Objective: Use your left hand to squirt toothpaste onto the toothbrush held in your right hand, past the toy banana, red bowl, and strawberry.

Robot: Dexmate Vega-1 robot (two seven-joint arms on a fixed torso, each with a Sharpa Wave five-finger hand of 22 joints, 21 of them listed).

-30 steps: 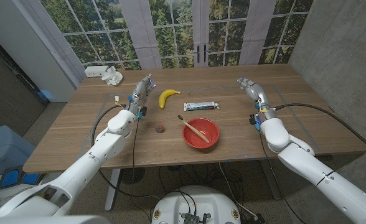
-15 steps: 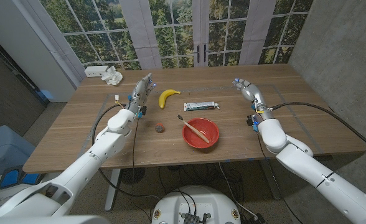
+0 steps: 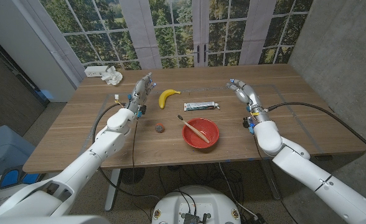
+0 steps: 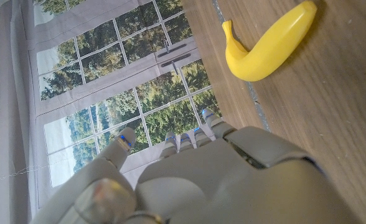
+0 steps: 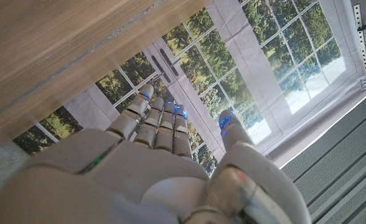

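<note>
A toothpaste tube (image 3: 201, 106) lies flat at the table's middle, just beyond the red bowl (image 3: 201, 133). A wooden toothbrush (image 3: 194, 129) rests across the bowl, its head sticking out over the rim toward my left. The yellow toy banana (image 3: 168, 96) (image 4: 267, 43) lies left of the tube. A small strawberry (image 3: 160, 128) sits left of the bowl. My left hand (image 3: 143, 89) (image 4: 195, 177) is open beside the banana, holding nothing. My right hand (image 3: 242, 92) (image 5: 152, 168) is open, raised to the right of the tube, fingers apart and empty.
A white crumpled cloth and a white box (image 3: 105, 74) sit at the table's far left corner. Windows stand behind the far edge. Cables (image 3: 307, 107) trail across the right side of the table.
My right hand has moved left, closer to the toothpaste tube. The left hand and the objects stay where they were.
</note>
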